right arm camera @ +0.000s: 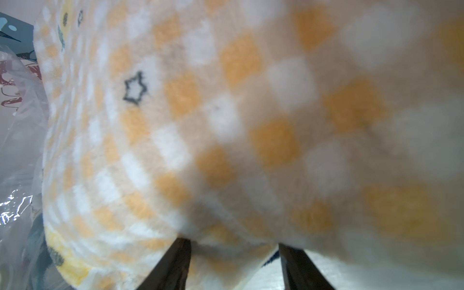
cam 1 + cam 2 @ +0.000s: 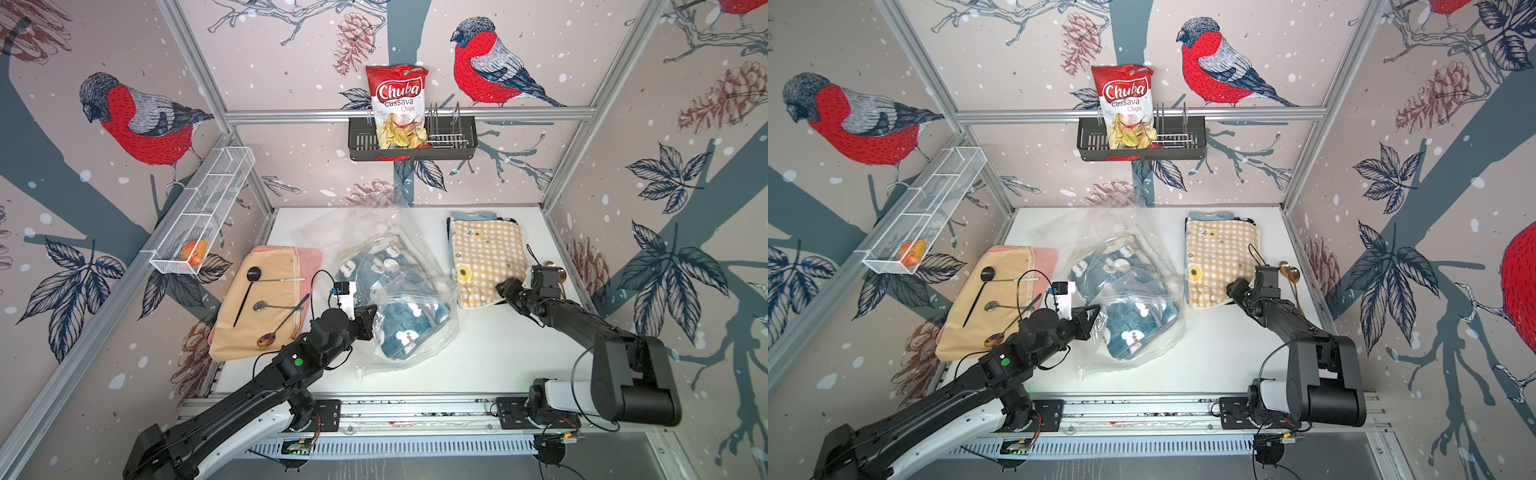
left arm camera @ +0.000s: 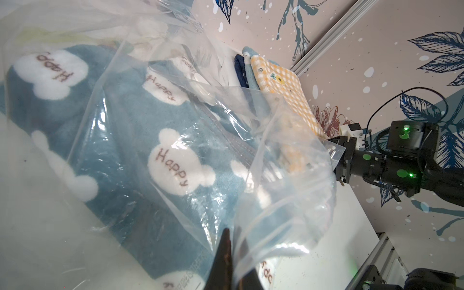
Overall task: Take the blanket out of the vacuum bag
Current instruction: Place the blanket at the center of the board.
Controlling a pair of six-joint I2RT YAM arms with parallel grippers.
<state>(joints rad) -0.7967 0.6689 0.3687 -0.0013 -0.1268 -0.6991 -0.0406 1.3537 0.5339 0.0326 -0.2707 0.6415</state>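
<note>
White table [image 2: 478, 365], left gripper [image 3: 227, 241] pinching vacuum bag [image 3: 288, 200]

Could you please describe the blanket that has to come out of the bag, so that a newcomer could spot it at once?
Start at the white table; in its middle lies a clear crinkly vacuum bag. Inside it is the blanket, folded, blue fleece with white bear-shaped patches reading "Happy". The yellow checked blanket on one side and the peach cloth on the other lie bare on the table.
</note>
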